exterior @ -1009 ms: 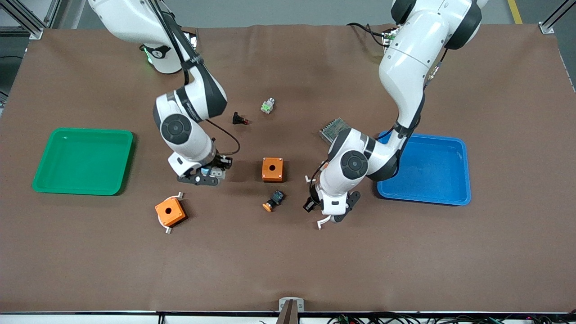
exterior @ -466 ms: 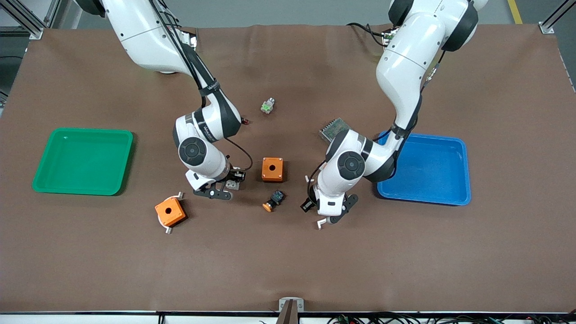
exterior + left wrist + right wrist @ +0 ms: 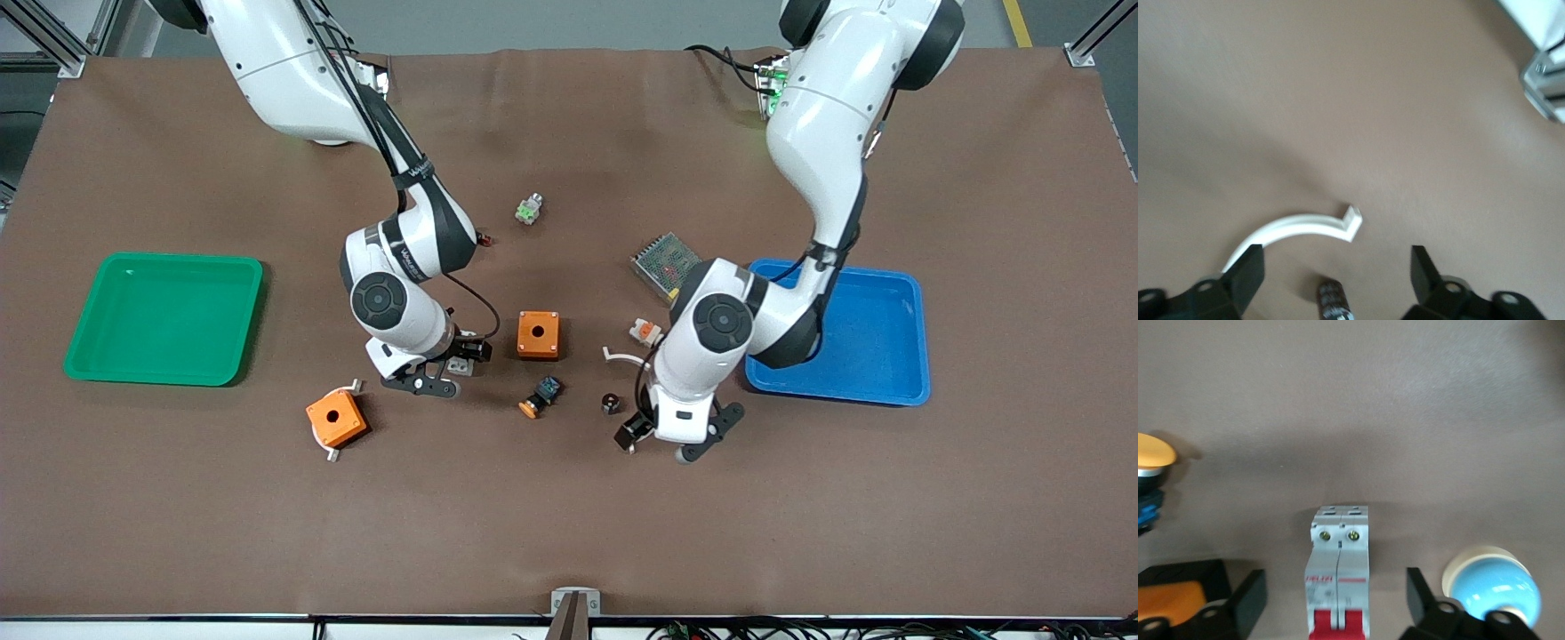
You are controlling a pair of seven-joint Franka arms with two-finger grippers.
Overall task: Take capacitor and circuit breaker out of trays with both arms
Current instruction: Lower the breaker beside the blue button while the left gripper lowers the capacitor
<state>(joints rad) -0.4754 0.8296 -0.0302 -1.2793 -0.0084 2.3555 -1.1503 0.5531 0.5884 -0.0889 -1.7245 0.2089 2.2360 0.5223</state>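
The breaker [image 3: 1338, 577], a white-grey block with red levers, lies on the brown mat between the open fingers of my right gripper [image 3: 1335, 587]. In the front view the right gripper [image 3: 443, 366] hangs low over the breaker [image 3: 460, 364], beside an orange box [image 3: 539, 334]. The capacitor [image 3: 611, 403], a tiny black cylinder, lies on the mat. My left gripper [image 3: 658, 443] hovers open just beside and over it. In the left wrist view the capacitor [image 3: 1333, 300] sits between the open fingers of the left gripper [image 3: 1336, 267], touching neither.
A green tray [image 3: 80, 356] lies at the right arm's end, a blue tray [image 3: 920, 338] at the left arm's end. A second orange box [image 3: 336, 418], a black-blue part with orange cap [image 3: 542, 394], a white curved strip [image 3: 621, 356], a white-orange part [image 3: 645, 332] and a mesh-topped module [image 3: 665, 260] lie about.
The right gripper moved toward the orange box and settled over the breaker. The left gripper shifted toward the blue tray and the front camera, uncovering the capacitor and the white-orange part.
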